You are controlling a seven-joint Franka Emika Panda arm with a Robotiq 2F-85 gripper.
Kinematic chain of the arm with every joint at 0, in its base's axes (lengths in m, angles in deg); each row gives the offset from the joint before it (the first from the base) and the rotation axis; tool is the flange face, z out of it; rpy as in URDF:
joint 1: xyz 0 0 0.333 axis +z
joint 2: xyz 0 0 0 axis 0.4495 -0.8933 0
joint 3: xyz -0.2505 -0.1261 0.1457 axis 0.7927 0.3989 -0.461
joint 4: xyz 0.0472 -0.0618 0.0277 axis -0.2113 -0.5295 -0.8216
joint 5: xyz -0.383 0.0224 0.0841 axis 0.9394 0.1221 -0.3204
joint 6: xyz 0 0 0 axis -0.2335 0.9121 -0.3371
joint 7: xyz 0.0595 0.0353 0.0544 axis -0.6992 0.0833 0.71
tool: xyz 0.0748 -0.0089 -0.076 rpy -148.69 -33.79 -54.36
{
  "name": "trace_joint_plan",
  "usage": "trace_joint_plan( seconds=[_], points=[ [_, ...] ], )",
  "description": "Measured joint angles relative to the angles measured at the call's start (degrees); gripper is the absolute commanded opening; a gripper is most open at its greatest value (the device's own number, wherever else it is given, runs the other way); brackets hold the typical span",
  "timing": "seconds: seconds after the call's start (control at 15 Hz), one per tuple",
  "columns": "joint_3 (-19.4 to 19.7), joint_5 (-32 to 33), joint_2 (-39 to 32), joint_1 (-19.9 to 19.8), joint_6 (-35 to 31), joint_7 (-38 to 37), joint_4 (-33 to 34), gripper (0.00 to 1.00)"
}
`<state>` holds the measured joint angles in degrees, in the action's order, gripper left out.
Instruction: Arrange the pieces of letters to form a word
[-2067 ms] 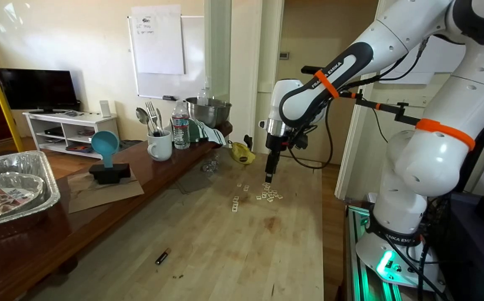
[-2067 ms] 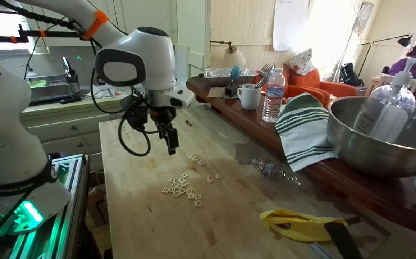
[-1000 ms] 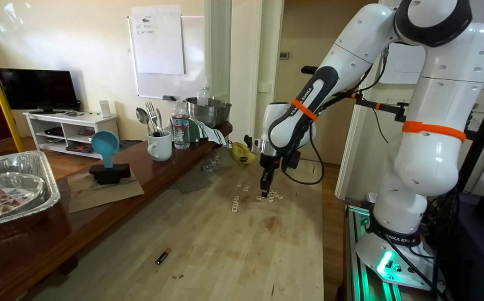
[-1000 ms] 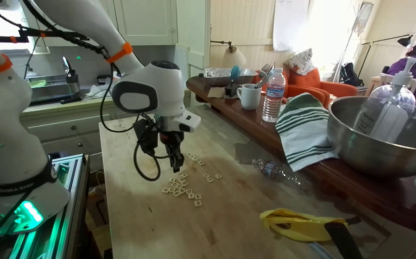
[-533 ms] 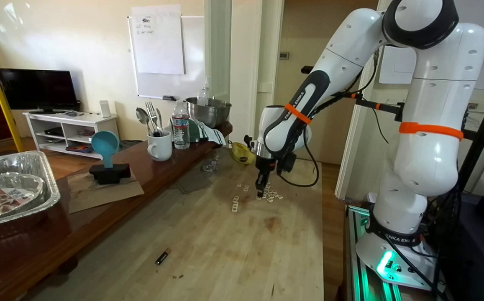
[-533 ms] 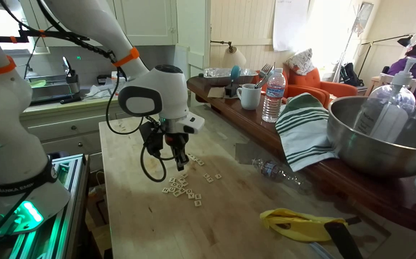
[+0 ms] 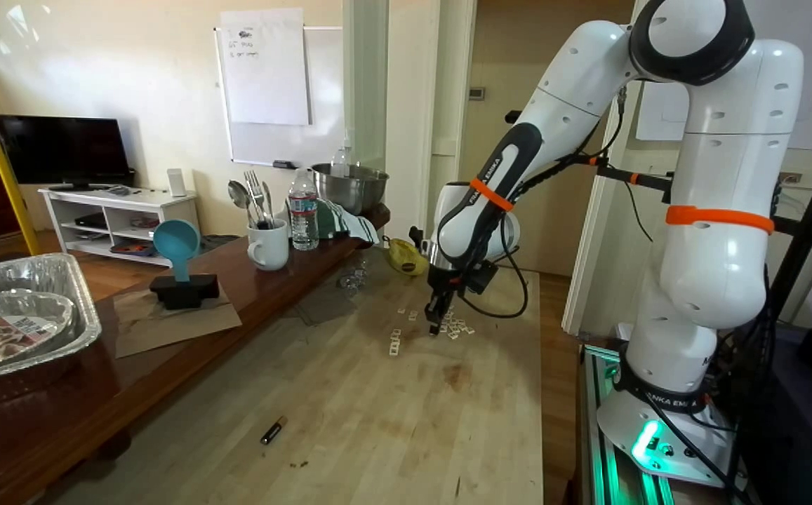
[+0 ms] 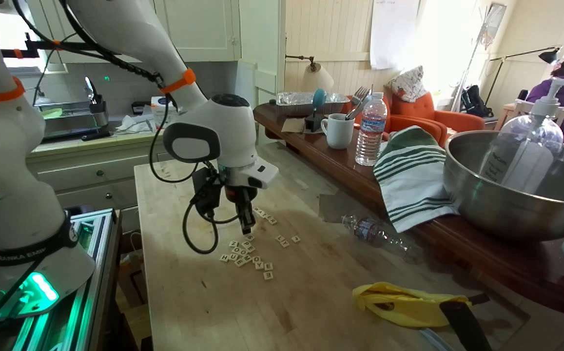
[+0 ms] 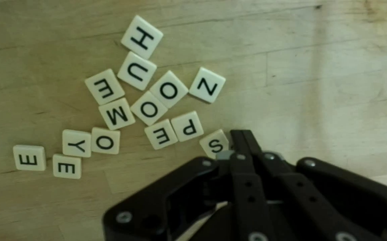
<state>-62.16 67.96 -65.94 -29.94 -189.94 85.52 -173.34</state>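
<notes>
Nearest in the wrist view is the black two-fingered gripper [image 9: 242, 132], its fingers pressed together side by side. Just beside their tips lies a flat square cream tile lettered S [image 9: 214, 141], partly covered by the gripper; I cannot tell whether they touch. Past it on the pale wooden tabletop [image 9: 273, 110] come other tiles of the same loose cluster [image 9: 117, 113], face up: a P tile [image 9: 187, 126] against an E tile [image 9: 161, 134], two O tiles [image 9: 161, 95] edge to edge and, farther off, an H tile [image 9: 142, 37]. In both exterior views the gripper points almost straight down at the cluster's edge. In an exterior view a short slanting line of cream tiles [image 8: 267, 217] lies apart from the cluster, and three more tiles [image 8: 285, 243] lie apart from both. Farther along the same wood are a small black-and-copper battery [image 7: 274, 430], a clear plastic bottle [image 8: 365, 228] on its side and a soft, crumpled yellow object [image 8: 403, 307]. On the glossy red-brown wooden counter [image 7: 90, 400] beyond stand a white ceramic mug [image 8: 338, 134] holding metal cutlery [image 7: 239, 194], an upright clear water bottle [image 8: 371, 129], and a round steel bowl [image 8: 506, 200] with a clear pump bottle [image 8: 530, 151] in it; a green-and-white striped cloth [image 8: 411, 180] drapes over the edge. At the back, a black flat screen [image 7: 62, 149] stands on a white shelf unit [image 7: 142, 201] near a whiteboard [image 7: 283, 144].
</notes>
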Motion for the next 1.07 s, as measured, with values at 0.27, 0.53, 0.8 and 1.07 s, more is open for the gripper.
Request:
trace_joint_plan(
  seconds=[0.27,0.53,0.8,1.07],
  points=[
    [-1.3,-4.1,-1.0,-0.5,-2.0,0.0,0.3,0.00],
    [-1.3,-4.8,-1.0,-0.5,-2.4,-0.2,0.2,0.00],
    [-1.2,-4.8,-1.1,-0.5,-2.5,-1.3,0.1,0.00],
    [-1.1,-4.8,-1.1,-0.5,-2.5,-2.5,0.0,0.00]
  ],
)
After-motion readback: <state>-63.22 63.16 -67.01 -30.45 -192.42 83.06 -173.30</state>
